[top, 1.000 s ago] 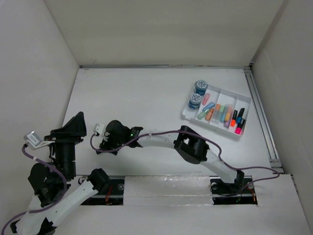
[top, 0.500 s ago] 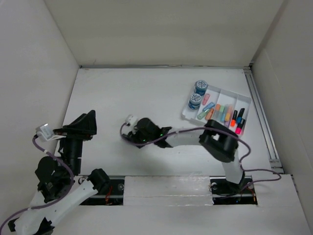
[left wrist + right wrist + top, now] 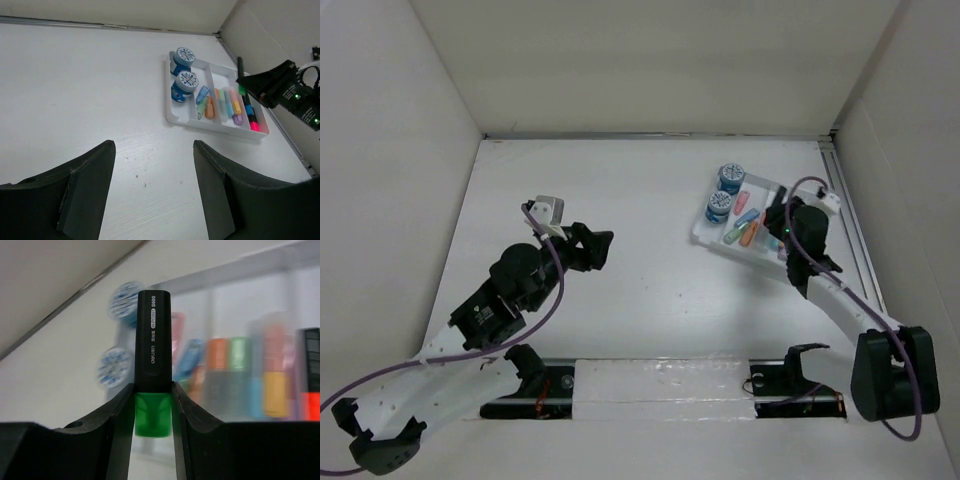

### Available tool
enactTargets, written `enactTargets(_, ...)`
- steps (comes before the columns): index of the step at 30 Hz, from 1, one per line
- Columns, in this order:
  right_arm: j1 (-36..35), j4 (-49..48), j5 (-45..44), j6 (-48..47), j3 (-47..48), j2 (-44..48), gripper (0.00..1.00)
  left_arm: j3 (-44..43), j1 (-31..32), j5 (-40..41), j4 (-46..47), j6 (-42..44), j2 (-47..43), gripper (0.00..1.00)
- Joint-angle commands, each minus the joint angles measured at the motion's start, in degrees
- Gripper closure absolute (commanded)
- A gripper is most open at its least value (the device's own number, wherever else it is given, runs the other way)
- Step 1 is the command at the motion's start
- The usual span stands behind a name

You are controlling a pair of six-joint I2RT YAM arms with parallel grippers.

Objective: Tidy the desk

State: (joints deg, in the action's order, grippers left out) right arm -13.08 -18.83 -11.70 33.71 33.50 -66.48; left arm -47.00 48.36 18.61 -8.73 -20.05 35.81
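The right hand (image 3: 152, 388) clenches a green highlighter (image 3: 152, 335), likely light, stiff and slick, at its cap-body joint above the tray (image 3: 704, 236) at two o'clock on the tabletop (image 3: 620, 190); the left hand (image 3: 152, 147) gapes empty.

You'll see a white desk (image 3: 620, 190), a white tray (image 3: 215, 127), a black highlighter (image 3: 152, 340) with a green end, blue jars with blue-and-white patterned lids (image 3: 183, 82), and pastel markers (image 3: 222, 102).

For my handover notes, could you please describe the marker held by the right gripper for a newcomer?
At the far right of the desk sits a white tray. Above it the right gripper is shut on a highlighter: black barrel, green end, the only one held rather than lying in the tray.
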Motion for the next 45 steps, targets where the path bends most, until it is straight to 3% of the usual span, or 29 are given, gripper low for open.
enactTargets(1,10.59,3.27,3.41,7.33,-4.31,2.49,0.94,-1.96,-0.11,-3.40,1.08,0.98,-1.79,0.40)
enactTargets(6,26.05,2.04,16.43,7.77,-2.66,-3.02,0.92,-1.69,-0.11,-2.97,1.26,1.07,-1.89,0.40)
enactTargets(10,32.76,1.43,25.56,7.86,0.25,-7.78,0.92,-1.51,-0.11,-2.44,1.26,1.16,-2.15,0.41)
enactTargets(14,36.63,0.90,29.02,7.68,1.66,-10.86,0.88,-1.51,-0.11,-2.35,1.26,1.16,-2.24,0.40)
enactTargets(16,37.69,0.90,29.72,7.33,2.36,-11.57,0.79,-1.43,-0.11,-2.44,1.35,1.07,-2.24,0.40)
enactTargets(17,38.39,0.90,29.90,7.42,2.54,-12.18,0.65,-1.51,-0.11,-2.44,1.26,1.16,-2.15,0.40)
enactTargets(20,38.39,1.07,29.46,7.77,3.59,-12.27,0.46,-1.42,-0.11,-2.09,1.35,1.16,-2.15,0.40)
enactTargets(25,38.39,1.52,28.58,8.30,3.77,-9.99,0.24,-1.60,-0.11,-1.65,1.17,1.16,-1.80,0.39)
enactTargets(28,38.39,0.11,28.66,8.91,1.84,-6.22,0.20,-1.60,-0.11,-2.00,1.26,1.16,-1.80,0.39)
enactTargets(31,35.15,-1.21,28.32,9.00,0.17,-0.17,0.16,-1.51,-0.11,-2.53,1.44,1.42,-2.15,0.38)
enactTargets(32,34.01,-0.43,28.58,8.22,0.51,1.25,0.00,-1.51,-0.11,-2.35,1.35,1.59,-2.24,0.38)
enactTargets(40,15.74,-0.07,51.13,1.71,5.00,16.28,0.00,-0.90,-0.11,-1.91,2.40,1.51,-4.52,0.33)
enactTargets(45,-1.92,1.68,57.49,-3.72,8.68,26.65,0.00,-0.55,-0.11,-0.16,2.84,1.33,-6.72,0.29)
